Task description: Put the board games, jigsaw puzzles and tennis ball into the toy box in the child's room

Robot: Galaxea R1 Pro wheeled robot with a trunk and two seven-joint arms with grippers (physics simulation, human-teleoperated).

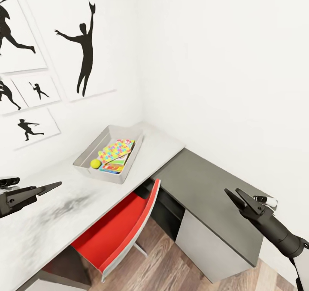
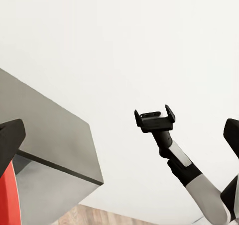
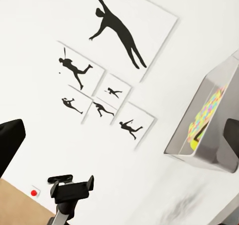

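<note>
Two end effectors: the left end effector (image 1: 55,185) hangs over the near end of the tabletop (image 1: 51,213), the right end effector (image 1: 234,193) over the dark cabinet (image 1: 206,183); both are well apart from the toys.
Grip state: each has its jaws parted, with nothing between them.
Toy box (image 1: 86,162): sits on the tabletop near the wall corner.
Contents: a tennis ball (image 1: 95,163), a jigsaw puzzle (image 1: 116,149) and printed boxes lie inside.
Handling: the ball likely rolls and gives slightly, so pinch it across the middle; the thin puzzle sheet looks light and bendy and is best lifted by an edge.
Chair: a red chair (image 1: 113,231) is tucked under the tabletop.
Arm pose: both arms reach forward, low and spread wide.
</note>
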